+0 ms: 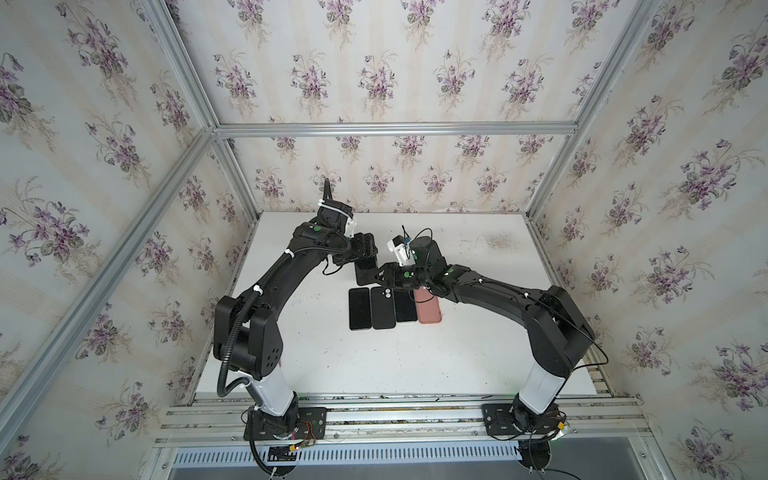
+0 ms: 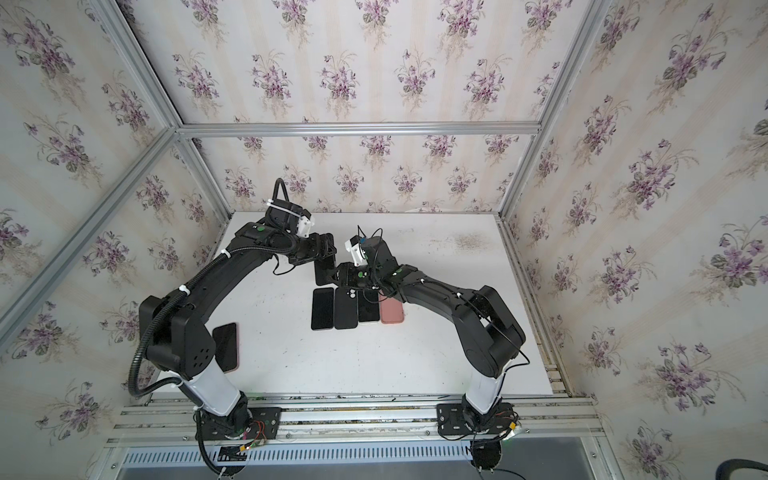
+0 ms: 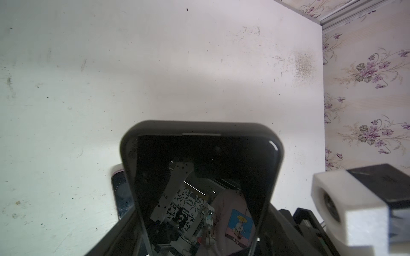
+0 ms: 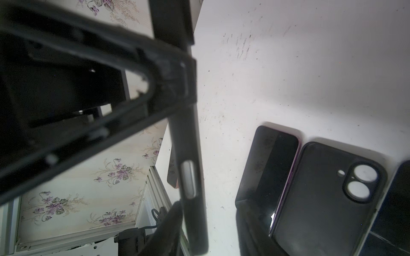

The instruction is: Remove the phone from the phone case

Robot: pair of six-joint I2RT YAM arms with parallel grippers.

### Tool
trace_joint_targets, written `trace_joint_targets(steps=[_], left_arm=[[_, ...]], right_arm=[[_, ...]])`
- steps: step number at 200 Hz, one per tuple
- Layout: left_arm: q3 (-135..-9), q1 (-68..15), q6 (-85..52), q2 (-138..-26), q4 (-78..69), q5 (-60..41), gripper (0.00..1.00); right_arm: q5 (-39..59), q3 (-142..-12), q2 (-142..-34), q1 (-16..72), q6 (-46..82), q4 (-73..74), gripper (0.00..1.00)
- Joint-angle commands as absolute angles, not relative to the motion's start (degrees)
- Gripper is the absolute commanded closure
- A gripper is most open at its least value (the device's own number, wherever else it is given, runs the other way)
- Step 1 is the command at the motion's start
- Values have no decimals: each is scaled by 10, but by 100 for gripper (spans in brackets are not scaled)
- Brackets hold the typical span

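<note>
Black phone case (image 3: 199, 128) aloft; right arm (image 1: 490, 289) crosses pink case (image 1: 430, 313).

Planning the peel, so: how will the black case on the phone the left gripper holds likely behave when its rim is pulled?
The black case looks matte with thick, rounded corners, so probably rubbery: its rim should flex, not snap. The phone has a glossy, mirror-like screen, so it may slip out once a corner frees.
</note>
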State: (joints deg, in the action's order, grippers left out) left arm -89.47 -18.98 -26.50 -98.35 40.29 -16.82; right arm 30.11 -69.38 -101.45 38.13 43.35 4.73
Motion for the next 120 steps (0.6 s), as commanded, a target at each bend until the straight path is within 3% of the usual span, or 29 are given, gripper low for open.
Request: trace_joint_targets(steps=[1, 64, 83, 109, 120], left_arm=[[-890, -198, -276, -974, 369, -170, 52], [-863, -211, -290, -941, 320, -156, 51], [-852, -211, -296, -926, 295, -166, 46], [-849, -210, -309, -911, 262, -201, 13], [-857, -207, -313, -906, 258, -210, 4]], right_arm=[[311, -712, -1019, 381, 438, 70, 61], [318, -724, -1020, 380, 435, 50, 93], [317, -723, -1013, 379, 433, 44, 100], [321, -714, -998, 372, 424, 44, 100], [322, -707, -988, 367, 416, 41, 100]])
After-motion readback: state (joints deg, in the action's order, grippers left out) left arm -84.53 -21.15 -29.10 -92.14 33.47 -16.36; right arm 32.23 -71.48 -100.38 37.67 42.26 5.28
